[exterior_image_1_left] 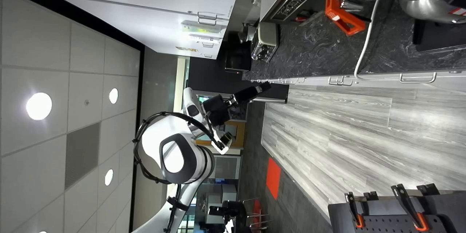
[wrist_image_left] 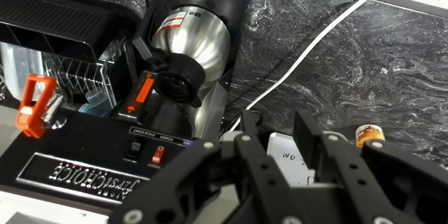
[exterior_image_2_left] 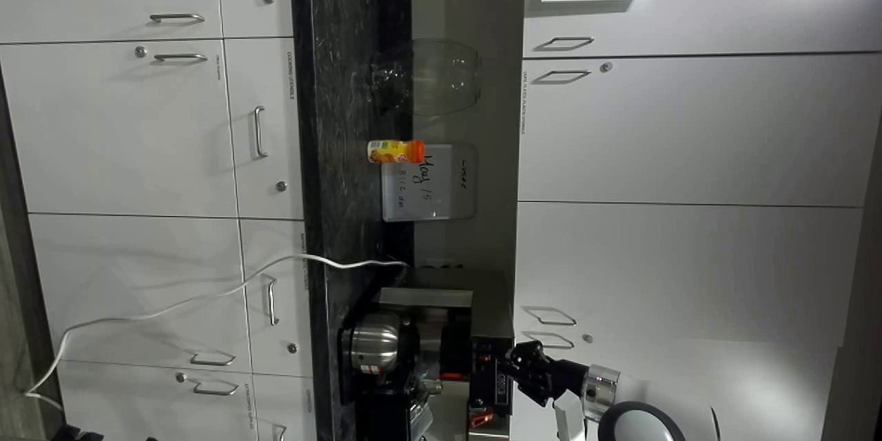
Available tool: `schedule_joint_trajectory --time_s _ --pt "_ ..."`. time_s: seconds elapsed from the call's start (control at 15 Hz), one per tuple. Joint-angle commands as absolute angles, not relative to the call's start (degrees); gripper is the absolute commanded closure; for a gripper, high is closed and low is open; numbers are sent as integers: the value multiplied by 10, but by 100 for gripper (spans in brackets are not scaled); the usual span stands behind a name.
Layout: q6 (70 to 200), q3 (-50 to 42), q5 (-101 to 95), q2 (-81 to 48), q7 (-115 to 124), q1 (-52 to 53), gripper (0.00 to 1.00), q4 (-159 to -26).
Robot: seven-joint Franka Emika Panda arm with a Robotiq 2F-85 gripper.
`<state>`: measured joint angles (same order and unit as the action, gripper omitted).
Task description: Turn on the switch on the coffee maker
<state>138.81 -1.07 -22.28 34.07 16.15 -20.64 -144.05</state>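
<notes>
The coffee maker has a black front panel with a framed label (wrist_image_left: 82, 178) in the wrist view. A red power rocker switch (wrist_image_left: 158, 154) and a black brew-start switch (wrist_image_left: 134, 150) sit on this panel. A steel carafe (wrist_image_left: 196, 36) stands on its base, and an orange-handled tap (wrist_image_left: 35, 106) is at its side. The coffee maker also shows in both exterior views (exterior_image_1_left: 296, 0) (exterior_image_2_left: 493, 310). My gripper (wrist_image_left: 274, 124) is open and empty, to the right of the red switch in the wrist view. In an exterior view the gripper (exterior_image_2_left: 513, 362) is close to the panel; contact cannot be told.
A white cord (wrist_image_left: 315, 42) crosses the dark counter (wrist_image_left: 350, 77) beside the coffee maker. A black rack (wrist_image_left: 49, 21) stands on its other side. A small whiteboard (exterior_image_2_left: 448, 200) and an orange-lidded bottle (exterior_image_2_left: 396, 151) stand by the wall. Upper cabinets (exterior_image_2_left: 675, 275) are close to the arm.
</notes>
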Motion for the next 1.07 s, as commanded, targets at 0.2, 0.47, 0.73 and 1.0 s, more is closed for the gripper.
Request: schedule_joint_trajectory --time_s 0.2,0.47,0.73,1.0 --pt "1451 -50 -216 313 141 -214 100 -1438" --pt "1461 -82 -201 285 120 -217 100 -1426" --pt "1451 -72 -207 298 131 -220 99 -1437" --pt "1458 -61 -217 281 160 -235 100 -1422"
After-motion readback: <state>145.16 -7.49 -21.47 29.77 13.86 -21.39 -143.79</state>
